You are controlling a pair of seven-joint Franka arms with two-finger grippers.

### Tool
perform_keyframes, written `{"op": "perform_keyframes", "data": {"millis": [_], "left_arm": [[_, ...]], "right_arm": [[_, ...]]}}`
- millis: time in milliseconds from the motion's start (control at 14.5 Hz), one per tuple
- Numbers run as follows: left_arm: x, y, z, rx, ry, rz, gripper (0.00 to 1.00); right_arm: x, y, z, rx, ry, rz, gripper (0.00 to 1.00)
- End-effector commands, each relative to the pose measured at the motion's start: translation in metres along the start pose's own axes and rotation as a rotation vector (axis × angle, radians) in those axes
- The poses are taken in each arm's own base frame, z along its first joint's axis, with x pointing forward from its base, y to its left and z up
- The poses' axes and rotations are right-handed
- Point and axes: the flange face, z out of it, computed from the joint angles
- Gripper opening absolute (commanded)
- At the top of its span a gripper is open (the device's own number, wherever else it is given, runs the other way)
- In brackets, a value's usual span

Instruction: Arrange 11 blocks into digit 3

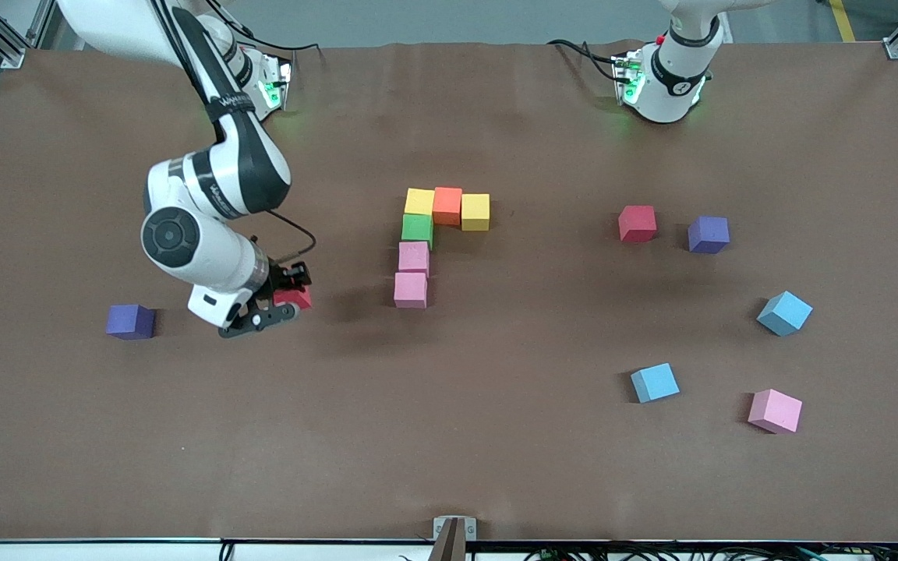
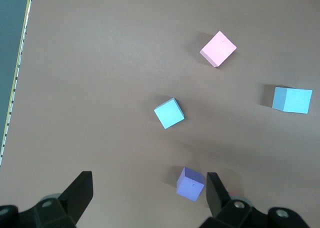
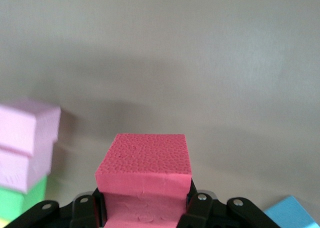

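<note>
red block (image 3: 145,170) clamped between right hand (image 3: 145,208) fingers

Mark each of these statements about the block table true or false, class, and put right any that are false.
1. The right gripper is shut on a red block. True.
2. Eleven blocks already form the figure. False: only six are joined there, two yellow, one orange, one green and two pink.
3. The left gripper is open and holds nothing. True.
4. The two pink blocks in the figure sit at its end nearer the front camera. True.
5. Both purple cubes are built into the figure. False: one purple cube lies toward the right arm's end of the table, the other purple cube beside a loose red block.
</note>
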Motion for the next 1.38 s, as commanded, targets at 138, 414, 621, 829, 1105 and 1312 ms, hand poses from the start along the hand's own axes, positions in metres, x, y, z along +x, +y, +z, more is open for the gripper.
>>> {"op": "perform_keyframes", "data": {"millis": [138,414,621,829,1105,1312], "left_arm": [[-0.001,0.0,-0.007,-0.038,0.011,0.007,1.0],[-0.002,0.007,-0.01,-0.097,0.012,0.02,1.0],[-0.005,0.016,-0.012,-0.171,0.018,0.141,1.0],[-0.006,0.035,-0.01,-0.187,0.01,0.186,1.0],[-0.005,0.047,-0.009,-0.174,0.014,0.214,1.0],[-0.009,0.046,-0.001,-0.042,-0.027,0.233,1.0]], "right_arm": [[0.052,-0.05,0.013,0.007,0.038,0.196,0.36],[0.069,-0.075,0.026,0.033,0.047,0.258,0.35],[0.077,-0.082,0.028,0.058,0.053,0.278,0.35],[0.079,-0.102,0.035,0.062,0.054,0.312,0.35],[0.08,-0.127,0.064,0.052,0.039,0.312,0.35],[0.084,-0.148,0.088,0.045,0.028,0.329,0.35]]}}
